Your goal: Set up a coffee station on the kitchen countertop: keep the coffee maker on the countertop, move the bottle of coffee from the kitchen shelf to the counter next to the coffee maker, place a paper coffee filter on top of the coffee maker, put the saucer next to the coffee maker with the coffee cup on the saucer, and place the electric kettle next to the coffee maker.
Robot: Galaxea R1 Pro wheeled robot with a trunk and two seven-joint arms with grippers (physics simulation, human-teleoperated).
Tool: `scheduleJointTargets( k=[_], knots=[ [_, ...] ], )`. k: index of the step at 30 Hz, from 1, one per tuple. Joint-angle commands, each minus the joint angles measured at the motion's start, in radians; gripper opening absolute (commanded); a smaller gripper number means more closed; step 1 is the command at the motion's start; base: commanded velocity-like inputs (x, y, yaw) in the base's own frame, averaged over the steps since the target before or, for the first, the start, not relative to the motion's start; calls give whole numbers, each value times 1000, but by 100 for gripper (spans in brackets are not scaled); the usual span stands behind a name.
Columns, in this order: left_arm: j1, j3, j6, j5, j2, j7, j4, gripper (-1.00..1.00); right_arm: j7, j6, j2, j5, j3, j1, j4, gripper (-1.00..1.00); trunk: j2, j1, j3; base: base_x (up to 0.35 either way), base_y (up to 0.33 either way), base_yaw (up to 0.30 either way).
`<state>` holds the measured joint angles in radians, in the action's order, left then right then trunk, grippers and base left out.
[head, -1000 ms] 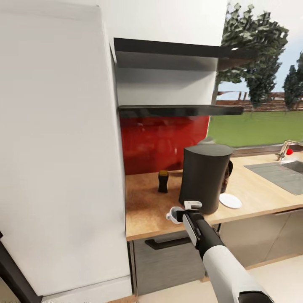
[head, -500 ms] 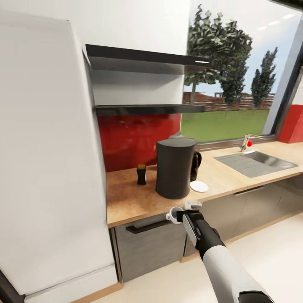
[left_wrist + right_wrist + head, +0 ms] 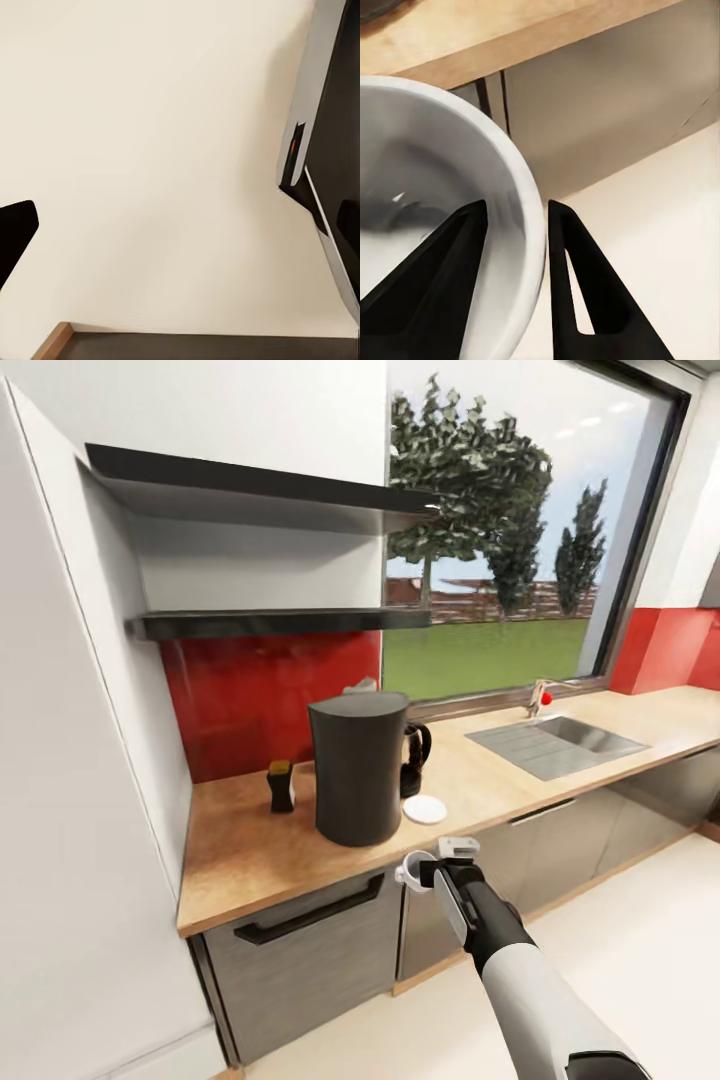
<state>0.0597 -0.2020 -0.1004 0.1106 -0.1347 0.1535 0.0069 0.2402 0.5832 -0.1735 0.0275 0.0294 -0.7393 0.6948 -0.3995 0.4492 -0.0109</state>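
- Right gripper (image 3: 425, 872): black two-finger unit on a white-and-black arm, held out in front of the counter edge, at about counter height. Its fingers are closed on the rim of the cup (image 3: 412, 869), one inside the bowl and one outside.
- Cup: white, glossy, round-walled, with a small handle on its far left side; carried in the air, off the counter. In the right wrist view the cup (image 3: 442, 217) shows a smooth curved wall pinched between the two dark tapered fingers (image 3: 574, 277).
- Counter (image 3: 250, 850): warm speckled wood-look slab with a square front edge, above grey flat-front cabinets; one drawer has a long black bar handle.
- Kettle (image 3: 357, 767): tall matte black cylinder, slightly tapered, upright on the counter.
- Coffee maker (image 3: 413, 757): dark, glossy, with a looped handle, partly hidden just behind the kettle; details unclear.
- Saucer (image 3: 425, 809): flat white disc on the counter, just in front of the coffee maker.
- Bottle (image 3: 281, 786): small, dark, with a tan top, upright on the counter left of the kettle, near the red glossy backsplash.
- Shelves (image 3: 270, 622): two thin black boards above.
- Sink (image 3: 555, 741): grey metal basin, recessed, well right.
- Left gripper: cannot tell its state; the left wrist view shows cream floor (image 3: 150, 150).
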Motion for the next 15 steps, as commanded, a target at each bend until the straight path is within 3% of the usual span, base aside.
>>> scheduleJointTargets(
  k=[1,15],
  knots=[
    [0,-8,-4,11,0,3,1,100,-1,4,-1,2,3,0,1,-100,0,1,0,312,-37,-6],
    [0,-12,-4,12,6,3,2,100,0,4,-1,2,4,0,5,-100,0,1,0,328,-3,0]
  ],
)
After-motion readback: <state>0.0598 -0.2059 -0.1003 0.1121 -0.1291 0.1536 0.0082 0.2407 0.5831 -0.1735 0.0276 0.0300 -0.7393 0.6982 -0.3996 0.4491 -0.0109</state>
